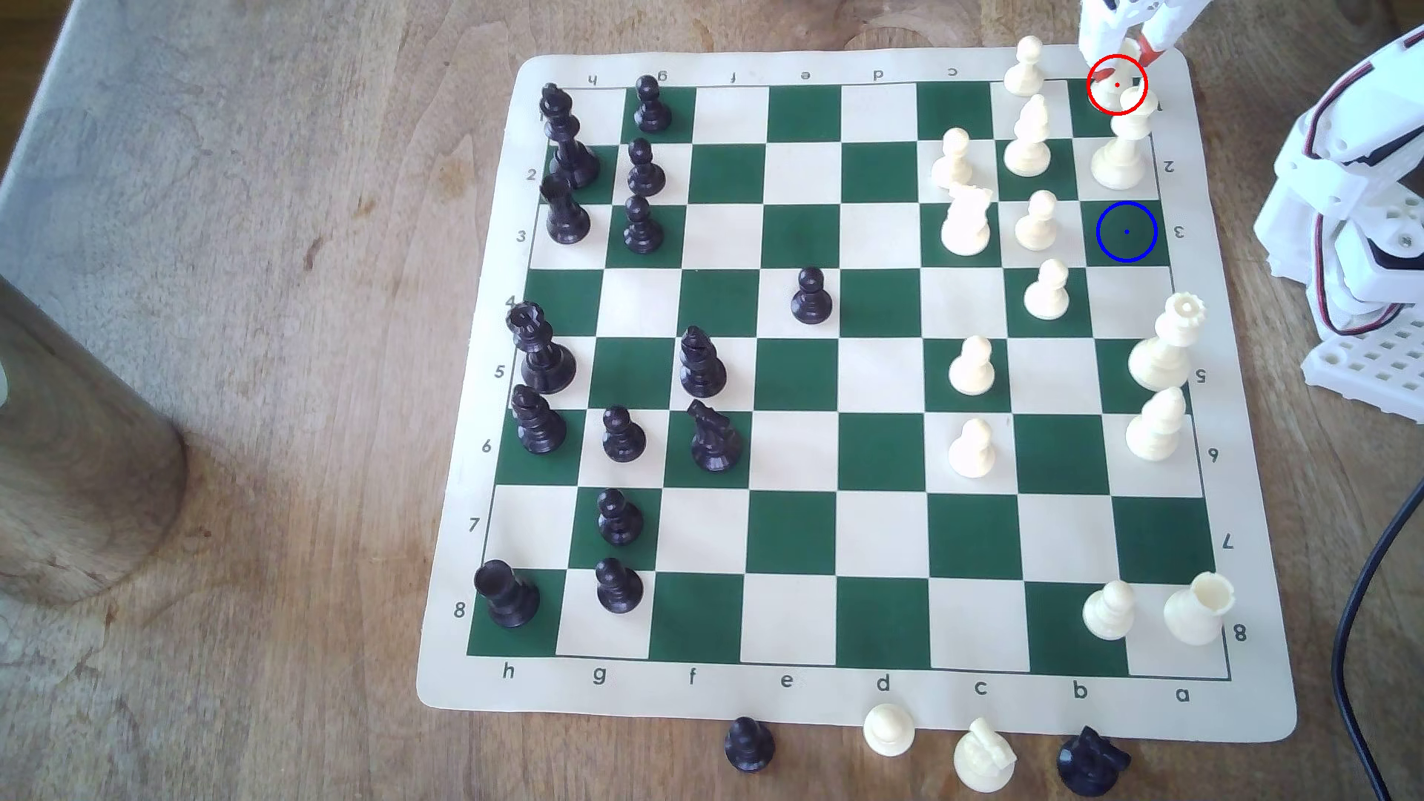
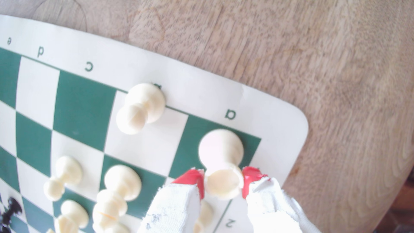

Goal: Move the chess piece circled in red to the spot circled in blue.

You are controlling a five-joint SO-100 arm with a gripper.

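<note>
The chess piece circled in red is a cream rook (image 2: 221,156) standing on the corner green square marked a; in the exterior view the rook (image 1: 1109,86) sits inside the red ring at the board's far right corner, partly hidden. My gripper (image 2: 221,177) has come down over it, and its red fingertips (image 2: 195,179) press the notched top from both sides. In the exterior view the gripper (image 1: 1125,55) hangs just above the red ring. The spot circled in blue (image 1: 1126,231) is a bare green square two rows nearer, on the same file.
A tall cream king (image 1: 1121,150) stands on the square between the rook and the blue spot. Cream pawns (image 1: 1025,65) and other cream pieces crowd the neighbouring files. The arm's white base (image 1: 1356,231) is off the board's right edge. Captured pieces lie along the near edge.
</note>
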